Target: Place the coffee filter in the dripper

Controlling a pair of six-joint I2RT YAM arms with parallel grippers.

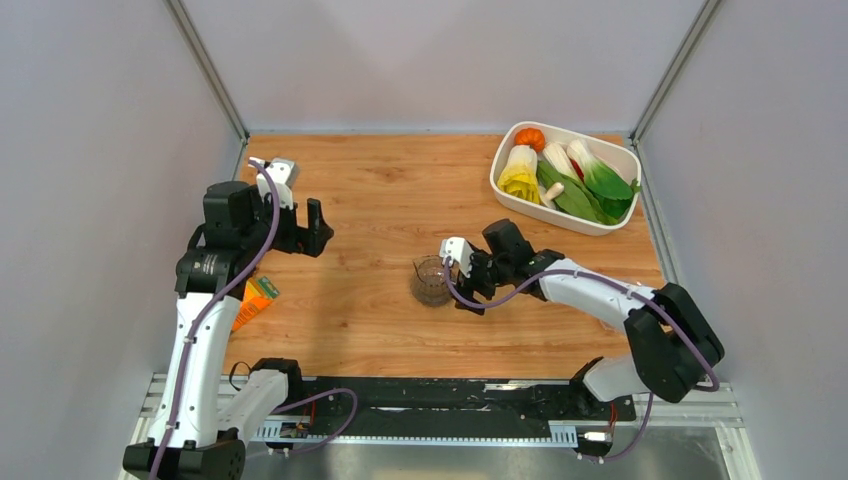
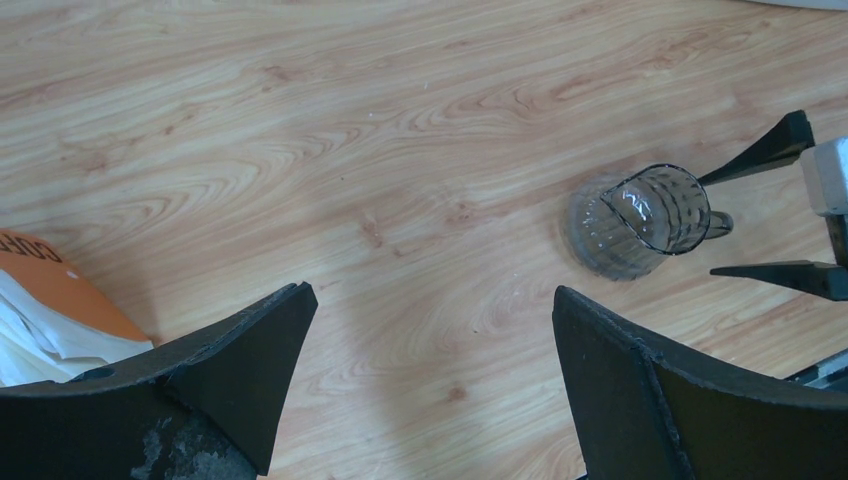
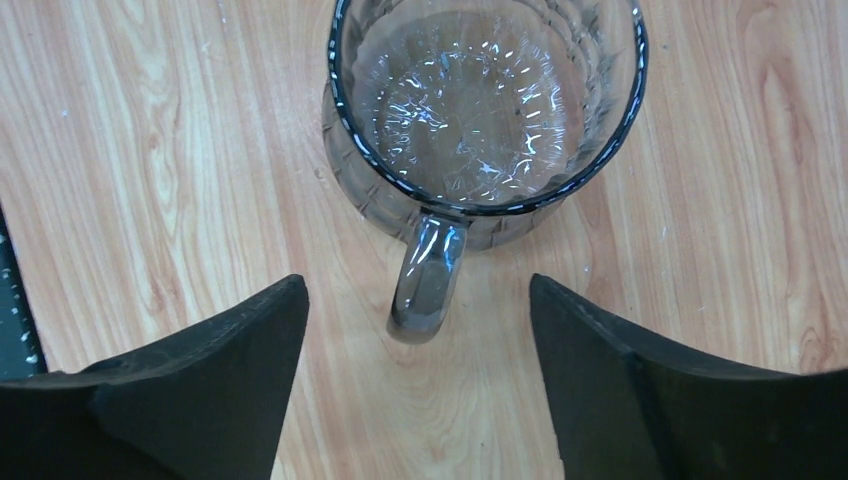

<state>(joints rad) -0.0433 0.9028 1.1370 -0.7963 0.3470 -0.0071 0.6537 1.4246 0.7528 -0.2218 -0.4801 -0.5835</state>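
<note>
Glass jug stands rim-up, the filter (image 2: 35, 330) at its 8 o'clock; right gripper (image 3: 418, 300), at 3 o'clock, gapes astride the handle (image 3: 428, 262); left gripper (image 2: 430, 300) hangs wide, empty.

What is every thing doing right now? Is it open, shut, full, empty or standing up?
Glass jug: standing upright, empty, nothing gripping it.
Filters: lying at the orange packet, not in the dripper.
Tub: full of vegetables.
Left jaws: open, holding nothing.
Right jaws: open, one on each side of the glass jug's handle, not touching it.
</note>
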